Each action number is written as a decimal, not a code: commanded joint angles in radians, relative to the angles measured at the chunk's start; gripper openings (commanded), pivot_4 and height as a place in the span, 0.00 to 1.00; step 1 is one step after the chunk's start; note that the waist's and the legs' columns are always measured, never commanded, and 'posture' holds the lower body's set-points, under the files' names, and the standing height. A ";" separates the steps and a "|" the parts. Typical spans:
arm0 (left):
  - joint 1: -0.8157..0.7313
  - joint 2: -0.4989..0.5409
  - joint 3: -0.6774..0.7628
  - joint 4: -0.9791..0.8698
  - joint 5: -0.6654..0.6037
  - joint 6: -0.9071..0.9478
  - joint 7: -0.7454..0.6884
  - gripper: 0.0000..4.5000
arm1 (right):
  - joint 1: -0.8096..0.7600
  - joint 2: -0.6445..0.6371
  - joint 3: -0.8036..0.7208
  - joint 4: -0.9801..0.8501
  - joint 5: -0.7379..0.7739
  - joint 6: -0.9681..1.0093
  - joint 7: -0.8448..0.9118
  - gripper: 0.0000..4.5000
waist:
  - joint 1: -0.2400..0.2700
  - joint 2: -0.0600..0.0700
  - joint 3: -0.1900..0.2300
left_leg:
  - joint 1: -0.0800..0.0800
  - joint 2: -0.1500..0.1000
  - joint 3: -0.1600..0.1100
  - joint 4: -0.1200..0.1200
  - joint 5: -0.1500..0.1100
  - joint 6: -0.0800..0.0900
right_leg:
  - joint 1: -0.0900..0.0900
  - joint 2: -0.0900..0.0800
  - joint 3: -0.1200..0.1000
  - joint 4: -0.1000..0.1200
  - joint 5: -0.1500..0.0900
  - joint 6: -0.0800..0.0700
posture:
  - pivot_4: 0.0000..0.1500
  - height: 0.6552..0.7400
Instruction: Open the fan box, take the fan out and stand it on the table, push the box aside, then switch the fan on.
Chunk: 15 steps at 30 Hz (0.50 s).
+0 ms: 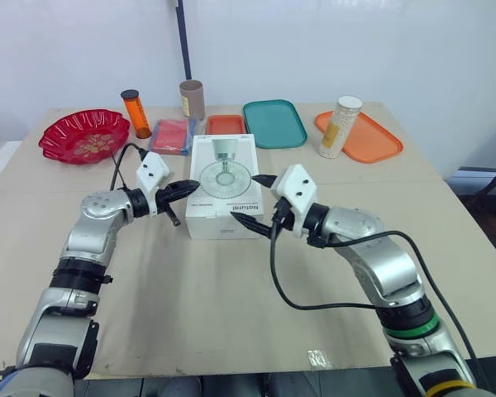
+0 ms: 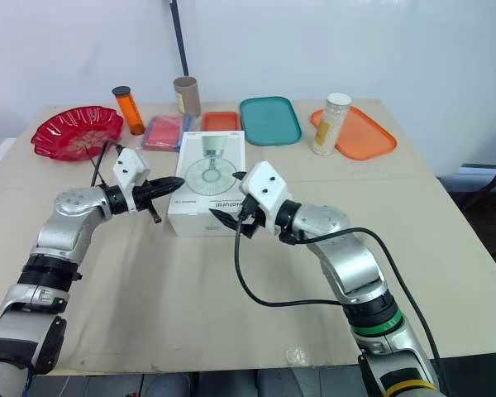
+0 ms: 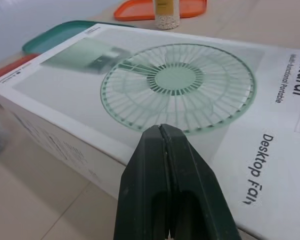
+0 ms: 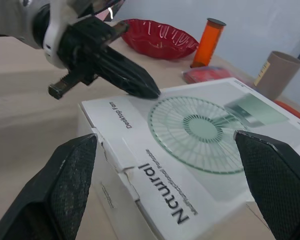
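Fan box closed, both grippers at its near end.
Left eye view: the fan box [image 1: 223,186] lies mid-frame, its long axis running up the picture, with the left gripper [image 1: 192,187] at its left edge and the right gripper [image 1: 245,197] at its lower right. Left wrist view: fingers pressed together, tip over the lid. Right wrist view: fingers spread wide (the tucked flap end lies between them).

Bright, even light falls from above on the table [image 1: 215,314]; shadows are faint and soft-edged. The top of the fan box [image 1: 223,186] looks washed pale, and the red bowl [image 4: 162,37] carries small white glints.
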 commanded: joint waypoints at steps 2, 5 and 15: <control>-0.010 -0.009 -0.016 0.040 0.031 -0.043 -0.029 0.01 | -0.045 0.013 0.017 0.031 -0.029 -0.041 0.021 1.00 | 0.000 0.000 0.000 | 0.000 0.000 0.000 0.000 0.000 0.000 | 0.000 0.000 0.000 0.000 0.000 0.000 | 1.00 1.00; -0.008 -0.015 -0.012 0.046 0.038 -0.058 -0.034 0.01 | -0.061 0.019 0.031 0.080 -0.044 -0.065 0.041 1.00 | 0.000 0.000 0.000 | 0.000 0.000 0.000 0.000 0.000 0.000 | 0.000 0.000 0.000 0.000 0.000 0.000 | 1.00 1.00; 0.004 -0.027 0.002 0.012 0.037 -0.060 -0.035 0.01 | -0.096 0.044 0.053 0.237 -0.132 -0.096 0.042 1.00 | 0.000 0.000 0.000 | 0.000 0.000 -0.001 0.001 0.000 0.000 | 0.000 0.000 0.000 0.001 0.000 0.000 | 1.00 1.00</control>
